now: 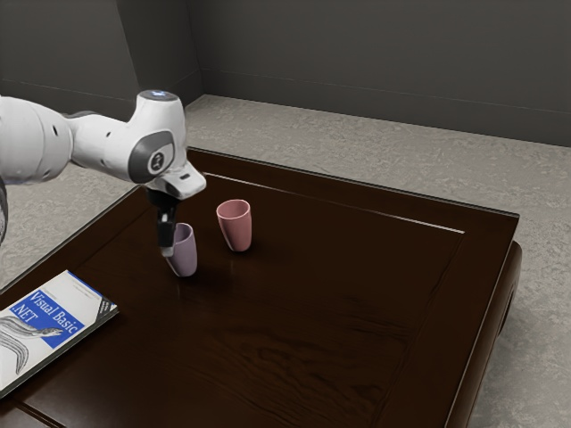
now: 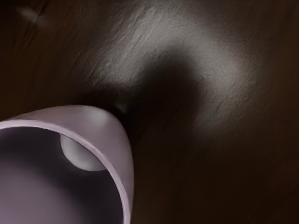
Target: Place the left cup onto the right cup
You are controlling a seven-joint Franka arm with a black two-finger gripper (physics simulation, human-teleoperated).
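Exterior view: the black two-finger gripper (image 1: 167,239) hangs straight down from the white arm and sits at the rim of the pale lavender plastic cup (image 1: 185,252), on the cup's 9 o'clock side. This is the left cup, the 1 to be moved. It stands mouth up, leaning a little, near the dark wooden table's (image 1: 357,294) far-left area. I cannot tell whether the gripper is clamped on the cup's wall or merely set against it, nor whether the cup's base is off the wood. The dusty pink plastic cup (image 1: 235,225), the target, stands mouth up just beside it at about 2 o'clock, apart from it. A blue-and-white paperback book (image 1: 49,323) lies well apart at 7 o'clock.

Wrist view: the lavender cup (image 2: 100,128) lies directly under the hand, its open mouth and rim facing the camera, with bare dark table (image 2: 224,140) beyond it.

Progress, as I judge it: the approach is done and the grasp is in hand. The lift, the carry toward 2 o'clock and the setting down on the pink cup remain.
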